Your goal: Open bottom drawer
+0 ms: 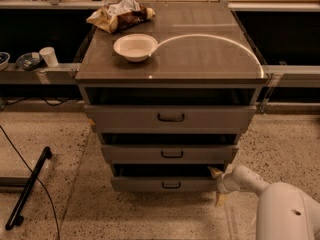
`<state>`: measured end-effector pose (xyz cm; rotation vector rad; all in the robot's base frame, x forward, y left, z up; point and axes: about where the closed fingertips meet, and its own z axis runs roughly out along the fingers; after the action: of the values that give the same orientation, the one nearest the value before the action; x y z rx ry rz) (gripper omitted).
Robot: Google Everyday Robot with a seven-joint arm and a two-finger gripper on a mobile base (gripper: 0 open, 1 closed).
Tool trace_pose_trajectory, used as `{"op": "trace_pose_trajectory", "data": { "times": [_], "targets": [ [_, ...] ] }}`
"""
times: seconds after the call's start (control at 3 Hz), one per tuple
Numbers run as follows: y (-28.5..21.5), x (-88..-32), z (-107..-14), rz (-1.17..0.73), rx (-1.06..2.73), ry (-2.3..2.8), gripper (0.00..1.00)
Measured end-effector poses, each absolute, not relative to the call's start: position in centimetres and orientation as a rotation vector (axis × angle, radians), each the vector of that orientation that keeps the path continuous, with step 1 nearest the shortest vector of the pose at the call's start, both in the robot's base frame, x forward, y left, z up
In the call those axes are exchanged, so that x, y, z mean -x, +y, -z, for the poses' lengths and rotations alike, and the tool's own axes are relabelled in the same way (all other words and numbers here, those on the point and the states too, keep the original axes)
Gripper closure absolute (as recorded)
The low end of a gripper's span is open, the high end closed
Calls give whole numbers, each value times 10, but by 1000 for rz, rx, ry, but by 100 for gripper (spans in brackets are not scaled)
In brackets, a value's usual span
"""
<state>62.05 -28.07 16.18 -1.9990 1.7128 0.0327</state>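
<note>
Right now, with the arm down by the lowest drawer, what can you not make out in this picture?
All in the camera view:
1. Inside of the bottom drawer: dark, shadowed by the middle drawer above it.
2. Gripper at that drawer's right end: whether it touches the front is unclear, since the wrist covers the spot.
3. Bag on the cabinet top: its print is blurred.
4. Dish on the left shelf: cut off by the left edge.

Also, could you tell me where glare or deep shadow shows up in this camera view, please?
Camera view: warm, dim light; a bright curved glare arc sweeps across the cabinet top from the white bowl; the recesses above the three drawers are in black shadow; the tool at the right end of the bottom drawer is lit pale.
</note>
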Motion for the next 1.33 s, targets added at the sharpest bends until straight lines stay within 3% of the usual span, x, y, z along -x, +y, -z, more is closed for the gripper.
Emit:
{"op": "trace_pose_trajectory", "data": {
  "times": [0.67,1.33],
  "targets": [
    [-263,-600,-164,-86,2036,1840,1],
    [-262,-598,-160,-94,2032,1836,47]
  ]
}}
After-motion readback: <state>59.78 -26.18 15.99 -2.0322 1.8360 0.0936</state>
